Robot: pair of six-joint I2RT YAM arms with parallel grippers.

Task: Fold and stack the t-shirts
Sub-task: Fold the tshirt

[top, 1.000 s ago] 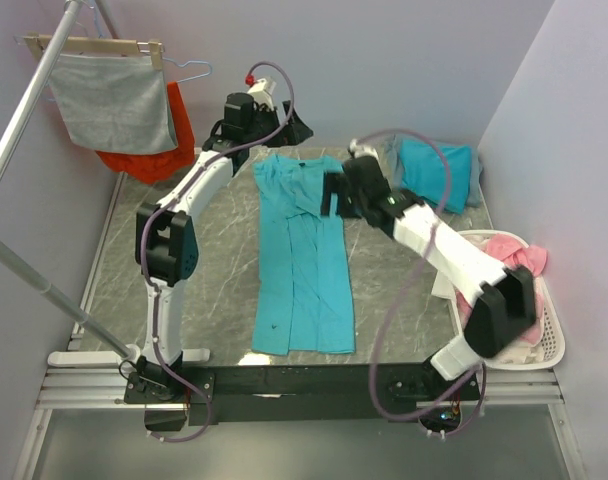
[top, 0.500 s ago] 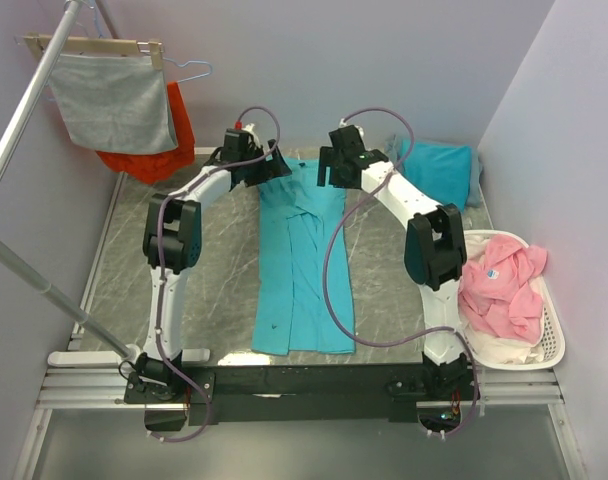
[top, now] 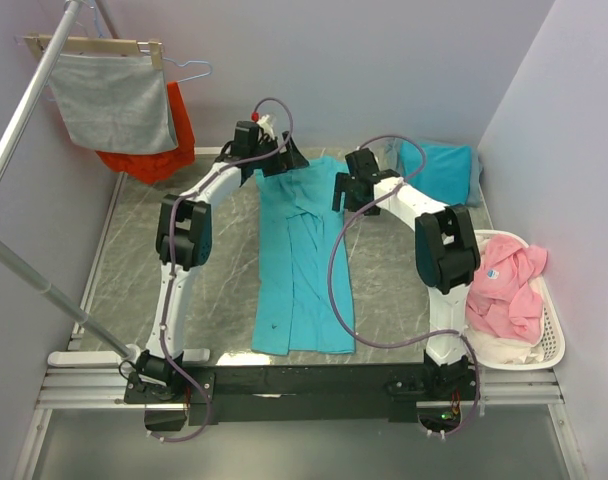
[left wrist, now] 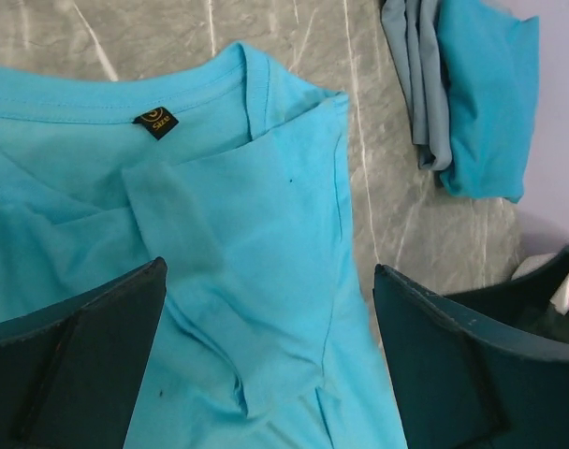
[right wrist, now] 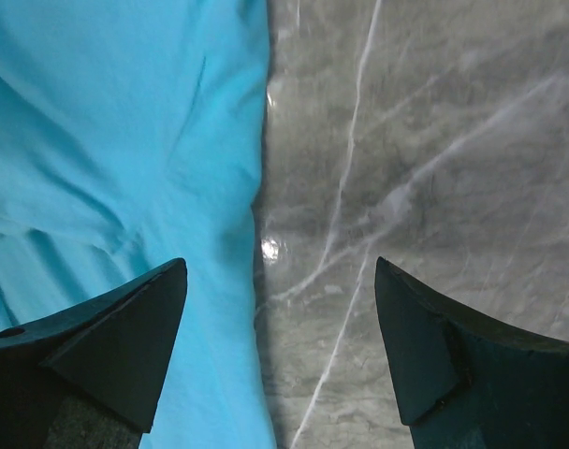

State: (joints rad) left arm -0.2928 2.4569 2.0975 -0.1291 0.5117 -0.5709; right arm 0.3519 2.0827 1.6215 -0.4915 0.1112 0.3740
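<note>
A turquoise t-shirt (top: 302,260) lies flat on the marble table, folded lengthwise into a long strip, collar at the far end. My left gripper (top: 287,158) is open and empty above the collar end. In the left wrist view its jaws (left wrist: 270,355) straddle the folded-in sleeve area, with the neck label (left wrist: 155,122) above. My right gripper (top: 343,192) is open and empty at the shirt's upper right edge. In the right wrist view it (right wrist: 280,346) straddles the shirt edge (right wrist: 153,150) and bare table. A folded teal shirt (top: 442,170) lies at the back right and also shows in the left wrist view (left wrist: 486,94).
A grey cloth (top: 114,102) and an orange-red garment (top: 174,140) hang on a rack at the back left. A slanted metal pole (top: 29,110) crosses the left side. A white basket (top: 544,345) with pink clothes (top: 504,285) stands at the right. A grey garment (left wrist: 411,75) lies under the folded stack.
The right arm came down and now sits lower at the shirt's right edge. The left gripper moved down, over the collar.
</note>
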